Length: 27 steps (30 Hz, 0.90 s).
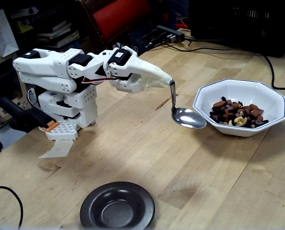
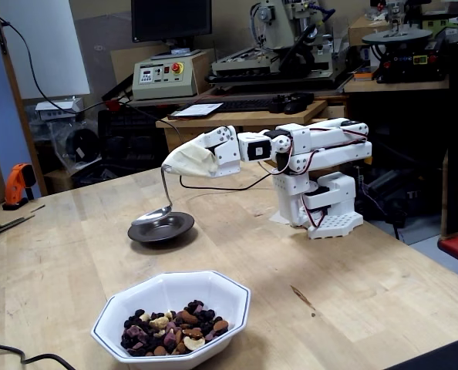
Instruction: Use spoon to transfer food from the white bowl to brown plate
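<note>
My gripper (image 1: 169,80) (image 2: 167,164) ends in a white tapered tip that is shut on the handle of the spoon (image 1: 188,118) (image 2: 152,216). The spoon hangs down, its shiny oval bowl empty, well above the table and close beside the left rim of the white bowl (image 1: 238,88) (image 2: 167,289). The food (image 1: 236,114) (image 2: 171,331), a heap of brown, dark and pale pieces, lies inside that bowl. The brown plate (image 1: 117,206) (image 2: 179,225) sits empty near the table's front edge in a fixed view; in the other fixed view the spoon overlaps it only by perspective.
The arm's white base (image 1: 61,110) (image 2: 325,204) stands on the wooden table. A black cable (image 1: 272,72) runs behind the bowl and another (image 1: 3,191) lies near the plate. An orange tool (image 2: 17,185) rests at the table's far edge.
</note>
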### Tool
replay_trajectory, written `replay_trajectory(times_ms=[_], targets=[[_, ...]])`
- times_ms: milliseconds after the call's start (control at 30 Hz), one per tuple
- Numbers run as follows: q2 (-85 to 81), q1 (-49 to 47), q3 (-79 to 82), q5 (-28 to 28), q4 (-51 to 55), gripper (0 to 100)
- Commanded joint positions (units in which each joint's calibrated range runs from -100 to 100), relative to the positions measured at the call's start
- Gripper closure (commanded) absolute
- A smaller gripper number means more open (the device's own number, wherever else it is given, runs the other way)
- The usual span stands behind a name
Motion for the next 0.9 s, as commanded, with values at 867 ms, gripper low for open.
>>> replay_trajectory(times_ms=[867], targets=[[-0.1, -0.4, 0.1, 0.2, 0.0, 96]])
